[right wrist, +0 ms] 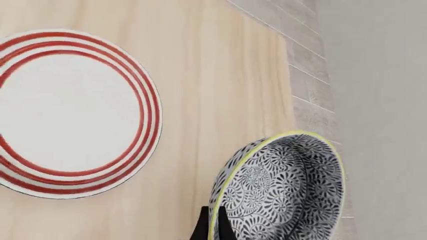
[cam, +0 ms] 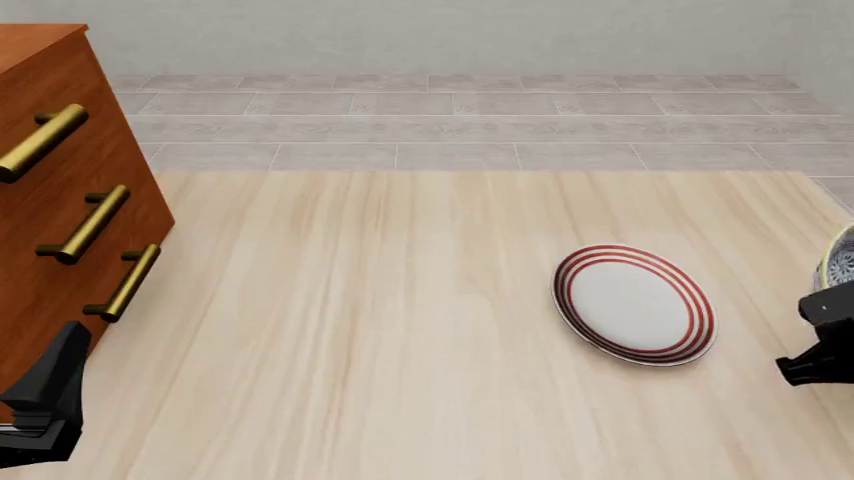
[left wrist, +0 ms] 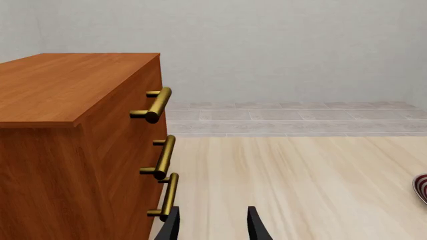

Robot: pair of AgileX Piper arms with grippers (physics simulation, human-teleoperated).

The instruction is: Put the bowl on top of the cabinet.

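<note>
Right gripper [right wrist: 212,227] pinches the rim of the deep floral-patterned white bowl [right wrist: 280,192] at the table's far right; thin edge grip may slip carrying to the reddish-brown wooden cabinet [cam: 47,215]; left gripper [left wrist: 212,225] spread, empty.

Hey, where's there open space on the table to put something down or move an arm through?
Bare tabletop lies between the cabinet and the plate, and behind the plate. The cabinet top is bare. It is crowded on the right: plate, bowl, right gripper.
</note>
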